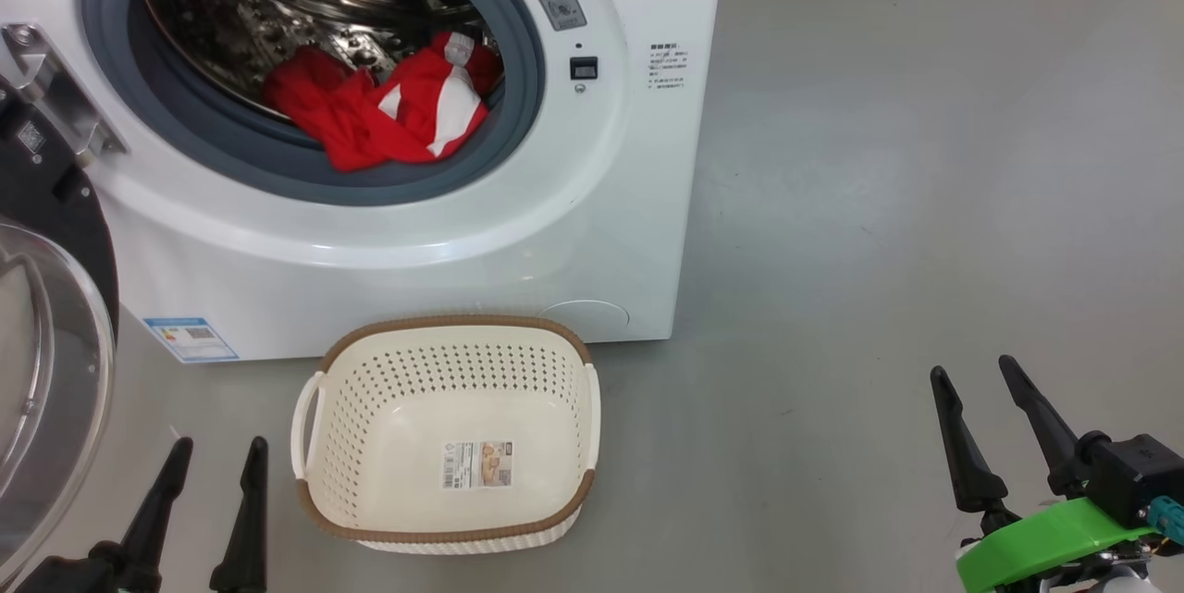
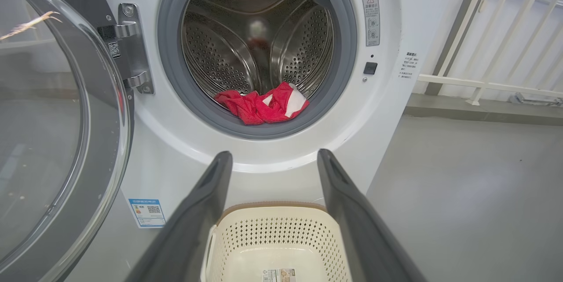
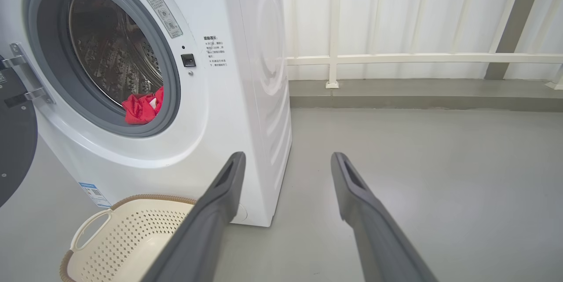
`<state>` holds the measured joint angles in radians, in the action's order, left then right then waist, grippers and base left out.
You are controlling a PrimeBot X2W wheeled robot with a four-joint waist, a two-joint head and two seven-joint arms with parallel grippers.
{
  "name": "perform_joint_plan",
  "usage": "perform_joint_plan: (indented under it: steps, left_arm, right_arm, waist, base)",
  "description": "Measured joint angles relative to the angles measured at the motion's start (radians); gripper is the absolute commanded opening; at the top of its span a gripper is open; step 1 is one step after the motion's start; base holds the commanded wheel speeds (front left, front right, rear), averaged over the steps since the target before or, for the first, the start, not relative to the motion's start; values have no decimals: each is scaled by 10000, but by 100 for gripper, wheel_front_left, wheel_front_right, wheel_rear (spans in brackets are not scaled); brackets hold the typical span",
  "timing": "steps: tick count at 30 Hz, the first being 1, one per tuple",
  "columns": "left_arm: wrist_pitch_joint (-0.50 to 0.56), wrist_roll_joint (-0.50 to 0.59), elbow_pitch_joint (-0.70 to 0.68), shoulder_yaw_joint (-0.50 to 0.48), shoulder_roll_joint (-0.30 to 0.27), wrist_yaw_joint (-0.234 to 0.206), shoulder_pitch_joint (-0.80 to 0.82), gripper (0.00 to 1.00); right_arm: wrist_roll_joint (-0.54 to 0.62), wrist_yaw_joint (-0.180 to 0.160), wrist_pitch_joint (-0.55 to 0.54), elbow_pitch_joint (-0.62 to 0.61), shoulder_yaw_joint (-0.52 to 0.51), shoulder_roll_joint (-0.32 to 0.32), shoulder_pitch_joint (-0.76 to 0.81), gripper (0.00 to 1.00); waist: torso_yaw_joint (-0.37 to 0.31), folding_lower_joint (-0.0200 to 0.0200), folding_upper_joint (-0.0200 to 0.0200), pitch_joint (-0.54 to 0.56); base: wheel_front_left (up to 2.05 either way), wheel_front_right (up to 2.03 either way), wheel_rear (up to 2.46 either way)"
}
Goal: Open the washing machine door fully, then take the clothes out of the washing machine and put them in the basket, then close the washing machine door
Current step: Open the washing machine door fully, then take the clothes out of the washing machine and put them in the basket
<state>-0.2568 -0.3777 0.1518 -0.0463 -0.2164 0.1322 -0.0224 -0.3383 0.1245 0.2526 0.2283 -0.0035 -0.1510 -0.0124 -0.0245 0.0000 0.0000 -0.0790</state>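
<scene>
Clothes [image 1: 388,107] lie heaped at the gasket [image 1: 523,56] of the washing machine [image 1: 592,204], 12 o'clock from the basket [image 1: 453,325]. Door [image 1: 51,362] hangs open at 9 o'clock. Left gripper [image 1: 220,445] and right gripper [image 1: 973,369] spread, empty. Risk: a shallow pinch drops fabric short of the basket.

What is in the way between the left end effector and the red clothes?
Nothing visible blocks the left end effector from the clothes. The washing machine door stands open off to the left, and the basket sits on the floor below the opening, not across the path.
</scene>
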Motion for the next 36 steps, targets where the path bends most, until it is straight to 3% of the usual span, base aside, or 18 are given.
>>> perform_joint_plan:
  steps: [19,36]
  left_arm:
    - [0,-35,-84,-100,59,0,0,100]
    - [0,-201,-59,15,-65,0,31,100]
  right_arm:
    - [0,-2,0,-27,-46,38,58,100]
    - [0,-2,0,-25,69,79,51,100]
  waist:
    - [102,0,0,-54]
    - [143,0,0,-189]
  base:
    - [3,-8,5]
    - [92,-124,32]
